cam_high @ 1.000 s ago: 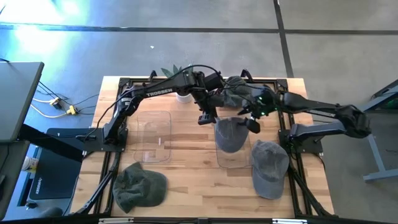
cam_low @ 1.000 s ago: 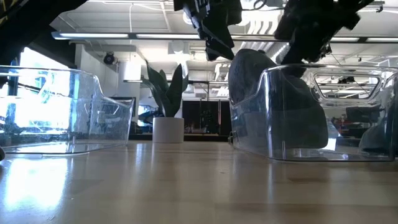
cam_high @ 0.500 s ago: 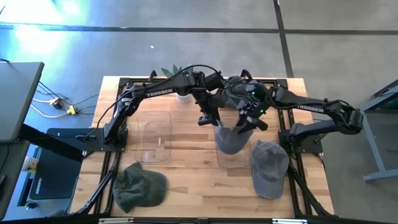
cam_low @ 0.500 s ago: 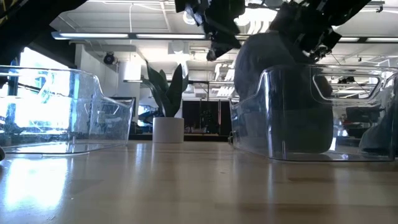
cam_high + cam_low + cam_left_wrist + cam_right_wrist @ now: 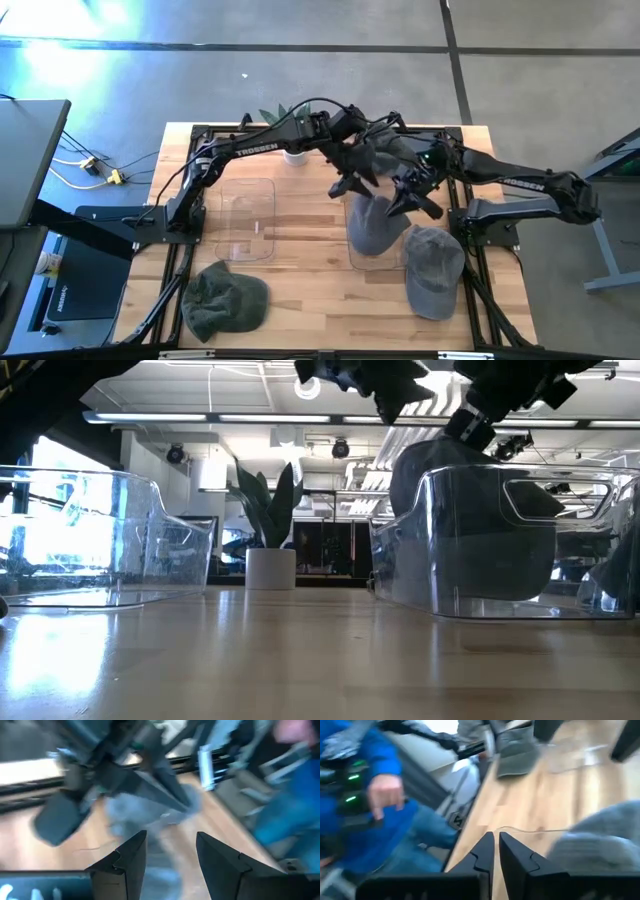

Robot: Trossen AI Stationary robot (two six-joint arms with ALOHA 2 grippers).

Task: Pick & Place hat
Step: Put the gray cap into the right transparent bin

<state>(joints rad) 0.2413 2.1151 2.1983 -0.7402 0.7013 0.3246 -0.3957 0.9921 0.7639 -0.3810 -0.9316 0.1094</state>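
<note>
Compared with half a second earlier, the grey hat [image 5: 372, 222] sits lower and further toward the near edge of the clear bin [image 5: 377, 262]; in the low view its crown [image 5: 470, 530] now fills more of the bin's right half behind the transparent wall [image 5: 440, 575]. The left gripper [image 5: 352, 183] has shifted to the right and now hangs above the hat's far edge. Its fingers [image 5: 125, 865] are spread, with a clear gap between them and nothing held. The right gripper [image 5: 408, 200] has moved toward the near side and stands just beside the hat's right edge. Its fingers [image 5: 485, 851] are nearly pressed together, a narrow slit between them, gripping nothing that can be seen.

Materials and shapes:
- Hat in bin: soft grey fabric, rounded crown, slumped against the bin wall.
- Second grey cap [image 5: 432, 268]: same fabric, lying flat on the table just right of the bin, brim toward the near edge.
- Dark green hat [image 5: 222, 298]: crumpled cloth at the near left corner.
- Left bin [image 5: 245, 220]: clear rigid plastic, rounded corners.
- Table [image 5: 300, 290]: pale wooden planks in a black frame.
- Plant [image 5: 266, 515]: stiff upright leaves in a white pot at the far edge.

A person in blue clothing [image 5: 375, 795] shows beyond the table in the right wrist view
</note>
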